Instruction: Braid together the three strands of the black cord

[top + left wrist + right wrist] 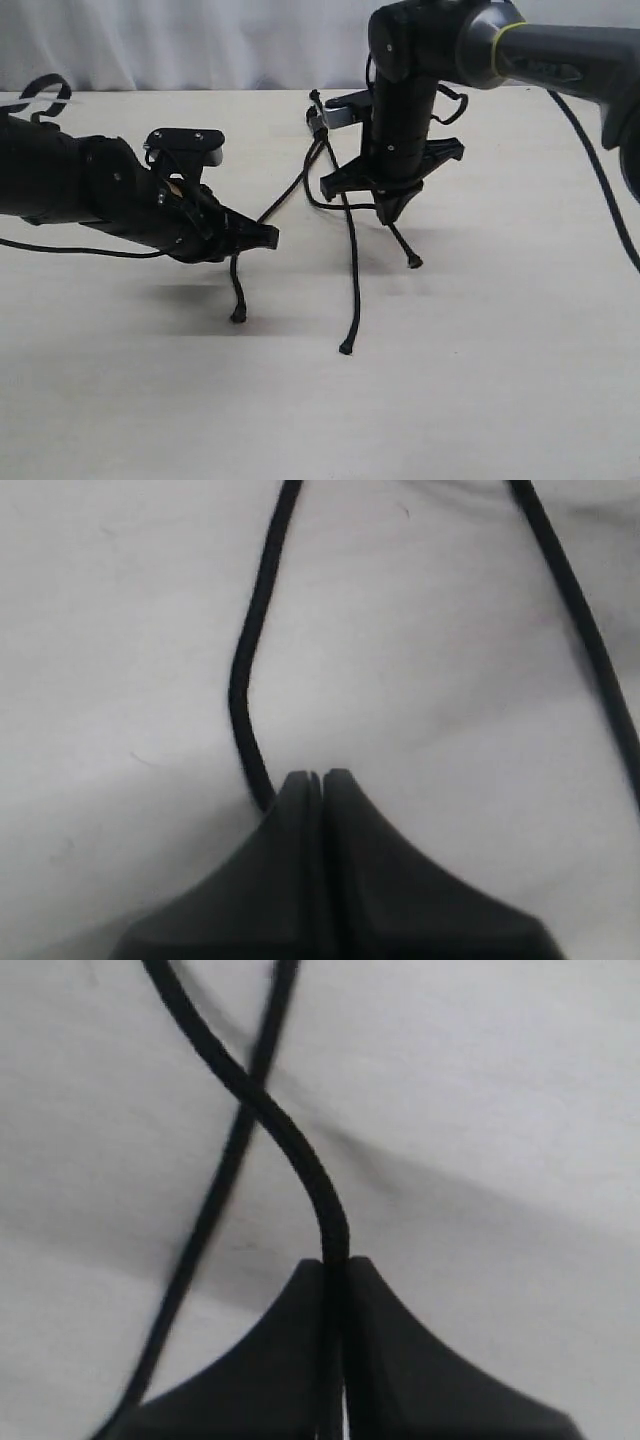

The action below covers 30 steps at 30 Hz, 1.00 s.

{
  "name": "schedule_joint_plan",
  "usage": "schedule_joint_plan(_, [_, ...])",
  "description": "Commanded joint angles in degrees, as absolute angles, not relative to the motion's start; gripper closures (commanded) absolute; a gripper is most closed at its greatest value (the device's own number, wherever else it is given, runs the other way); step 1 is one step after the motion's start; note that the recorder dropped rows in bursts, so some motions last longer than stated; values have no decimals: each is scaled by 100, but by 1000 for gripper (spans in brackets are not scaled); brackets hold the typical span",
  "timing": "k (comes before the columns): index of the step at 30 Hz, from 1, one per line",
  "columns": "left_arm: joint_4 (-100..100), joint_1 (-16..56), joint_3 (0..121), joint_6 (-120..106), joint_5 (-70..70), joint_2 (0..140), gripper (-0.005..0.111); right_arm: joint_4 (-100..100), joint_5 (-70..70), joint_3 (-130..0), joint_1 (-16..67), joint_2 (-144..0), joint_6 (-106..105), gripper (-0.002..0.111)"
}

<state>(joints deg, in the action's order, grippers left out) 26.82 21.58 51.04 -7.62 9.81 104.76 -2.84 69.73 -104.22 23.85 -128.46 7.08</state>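
Observation:
The black cord's knotted head [318, 122] sits at the table's far middle, by a small metal clip [343, 112]. From it three strands run toward the near side. My left gripper [270, 237] [322, 777] is shut on the left strand [290, 193] [240, 670], whose knobbed tail [238, 314] hangs below it. The middle strand [352, 275] lies free on the table. My right gripper [390, 217] [336, 1262] points down and is shut on the right strand [405, 247] [290, 1145], which crosses over another strand [215, 1200].
The pale wooden table [500, 380] stretches wide toward the near side. A white curtain [200, 40] hangs behind it. Thick arm cables run at the left [60, 248] and right [600, 190]. A second strand [585, 630] passes along the edge of the left wrist view.

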Motion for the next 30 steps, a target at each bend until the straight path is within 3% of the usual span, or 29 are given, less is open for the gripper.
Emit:
schedule_joint_plan(1, [2554,2070,5171,-723,144,10648,107,-371,6996,-10022,2113,-12808,656,104])
schedule_joint_plan(7, [2627,1650,5507,-723,653,11266,107,-155,6369,-9169,2013,-12808,667,104])
schedule_joint_plan(13, [2781,2284,5507,-723,565,11377,107,946,5916,-8888,2013,-12818,648,103])
schedule_joint_plan(21, [2729,2080,5507,-734,1002,11064,107,946,5974,-8888,2013,-12437,786,70])
schedule_joint_plan(30, [2298,1428,5444,-800,1471,10439,107,942,6076,-8844,2443,-12037,816,69])
